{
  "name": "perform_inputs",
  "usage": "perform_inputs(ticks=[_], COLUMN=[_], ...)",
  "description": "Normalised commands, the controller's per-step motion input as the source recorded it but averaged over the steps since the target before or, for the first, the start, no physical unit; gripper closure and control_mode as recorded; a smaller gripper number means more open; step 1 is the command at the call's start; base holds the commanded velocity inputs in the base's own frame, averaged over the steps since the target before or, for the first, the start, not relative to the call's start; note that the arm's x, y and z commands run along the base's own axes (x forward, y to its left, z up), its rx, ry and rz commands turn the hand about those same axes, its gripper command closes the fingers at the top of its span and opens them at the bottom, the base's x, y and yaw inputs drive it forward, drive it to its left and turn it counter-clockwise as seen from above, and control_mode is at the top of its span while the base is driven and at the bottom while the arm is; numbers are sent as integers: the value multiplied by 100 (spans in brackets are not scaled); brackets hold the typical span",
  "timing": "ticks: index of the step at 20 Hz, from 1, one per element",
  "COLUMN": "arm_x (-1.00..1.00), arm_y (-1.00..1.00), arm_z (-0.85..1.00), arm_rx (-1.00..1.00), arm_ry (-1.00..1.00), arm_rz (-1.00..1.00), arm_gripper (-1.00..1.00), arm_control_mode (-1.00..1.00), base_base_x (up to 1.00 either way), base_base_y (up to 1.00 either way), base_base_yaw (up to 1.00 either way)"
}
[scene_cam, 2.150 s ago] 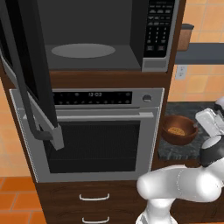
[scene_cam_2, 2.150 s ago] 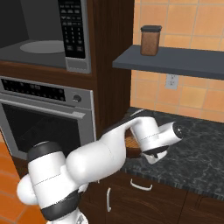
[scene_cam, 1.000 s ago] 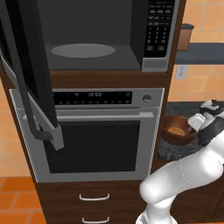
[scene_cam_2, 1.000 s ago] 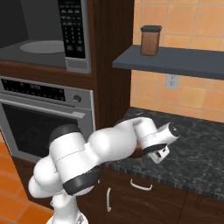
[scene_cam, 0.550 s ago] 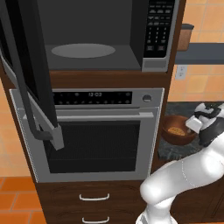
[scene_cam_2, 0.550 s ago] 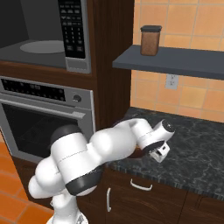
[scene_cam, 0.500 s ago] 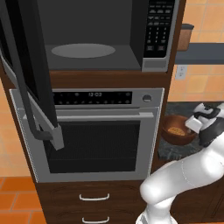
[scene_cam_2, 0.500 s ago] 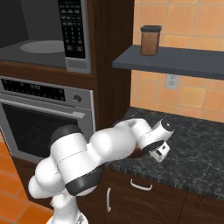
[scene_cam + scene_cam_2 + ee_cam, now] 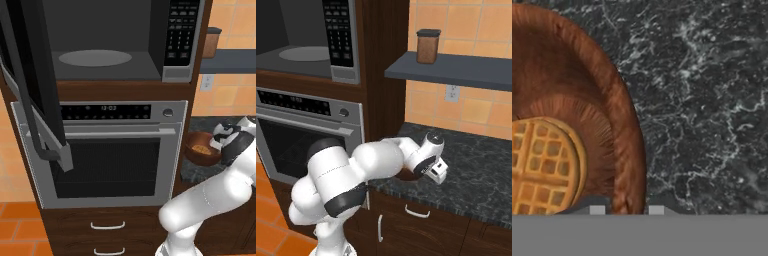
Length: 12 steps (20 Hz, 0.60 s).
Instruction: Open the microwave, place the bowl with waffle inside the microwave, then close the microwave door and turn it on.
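Observation:
The microwave [image 9: 115, 45] stands open, its grey turntable [image 9: 95, 57] bare, and the microwave door [image 9: 35, 85] is swung out to the left. The bowl with waffle [image 9: 199, 151] sits on the dark counter right of the oven. In the hand view the wooden bowl [image 9: 572, 100] holds the golden waffle [image 9: 542, 165] at the left. My gripper [image 9: 626, 210] straddles the bowl's right rim, one fingertip inside and one outside, closed in on it. From the right base view the gripper [image 9: 438, 172] points down at the counter, and the arm hides the bowl.
A steel wall oven [image 9: 110, 150] sits under the microwave, with drawers below it. The speckled black counter [image 9: 476, 165] stretches right of the bowl. Above it a shelf [image 9: 456, 70] carries a brown jar [image 9: 427, 46], and an outlet [image 9: 452, 92] is on the tiled wall.
The hand has sunk a little toward the bowl's rim, and the jaws have gone from wide open to closed in on that rim. The bowl stays on the counter.

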Motion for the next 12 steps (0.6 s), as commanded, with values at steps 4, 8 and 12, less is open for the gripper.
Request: perform_inputs(ticks=[4, 8, 12], arm_x=[-23, -70, -83], arm_y=[-18, -32, 0], arm_z=[-2, 8, 67], arm_rx=[15, 36, 20], arm_ry=[-14, -46, -34], arm_rz=[-10, -6, -4], arm_gripper=[100, 100, 100], arm_control_mode=[-100, -100, -100], base_base_x=[0, 0, 0], base_base_y=[0, 0, 0], base_base_yaw=[0, 0, 0])
